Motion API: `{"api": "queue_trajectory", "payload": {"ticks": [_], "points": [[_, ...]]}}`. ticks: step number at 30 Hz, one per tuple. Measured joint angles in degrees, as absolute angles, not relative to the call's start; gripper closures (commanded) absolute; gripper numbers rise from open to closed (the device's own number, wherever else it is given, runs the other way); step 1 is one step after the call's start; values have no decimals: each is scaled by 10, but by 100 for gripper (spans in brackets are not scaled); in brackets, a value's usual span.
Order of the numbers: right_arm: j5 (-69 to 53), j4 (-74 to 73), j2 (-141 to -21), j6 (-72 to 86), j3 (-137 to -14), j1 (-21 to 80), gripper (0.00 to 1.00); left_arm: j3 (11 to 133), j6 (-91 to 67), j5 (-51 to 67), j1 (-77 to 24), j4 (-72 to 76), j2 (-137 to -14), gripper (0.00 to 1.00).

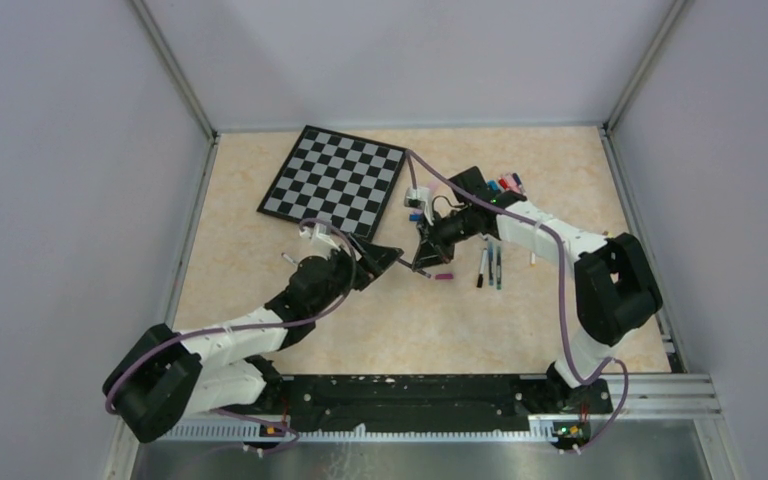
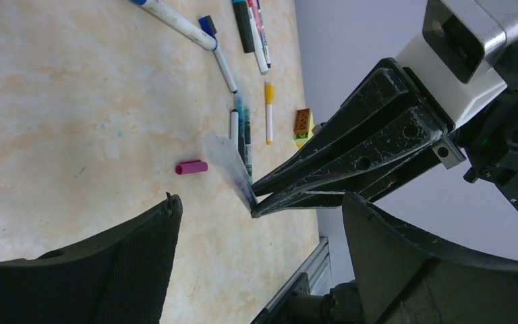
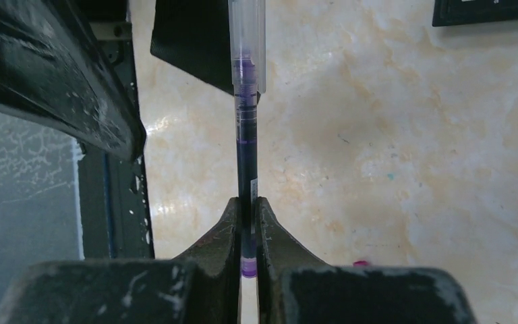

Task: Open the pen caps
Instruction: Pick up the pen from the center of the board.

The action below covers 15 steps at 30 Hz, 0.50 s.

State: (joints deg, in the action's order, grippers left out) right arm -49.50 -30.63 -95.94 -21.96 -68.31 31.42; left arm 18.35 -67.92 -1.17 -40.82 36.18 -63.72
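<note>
Right wrist view: the right gripper (image 3: 248,206) clamped on a purple-ink pen (image 3: 246,135), close to the chessboard (image 1: 335,180).
The fingers pinch the pen's lower barrel. Its clear, wider end points away, toward the left gripper (image 1: 385,257), whose fingers are spread wide and grasp nothing. Both arms reach forward, and their wrists meet just nearward of the chessboard's right corner. A loose magenta cap (image 2: 191,167) lies on the table (image 1: 250,250) beside them, and further pens (image 1: 490,265) lie to the chessboard's right.

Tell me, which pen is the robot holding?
The purple-ink pen with the clear cap: the right gripper pinches it in its jaws. The other pens lie on the table.
</note>
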Motion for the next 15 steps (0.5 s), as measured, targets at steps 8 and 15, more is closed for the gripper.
{"api": "queue_trajectory", "payload": {"ticks": [8, 15], "points": [[-556, -242, -959, -132, -670, 314, 100, 209, -676, -58, -463, 364, -678, 29], [-571, -201, -958, -88, -652, 314, 100, 236, -669, -89, -485, 355, -695, 47]]}}
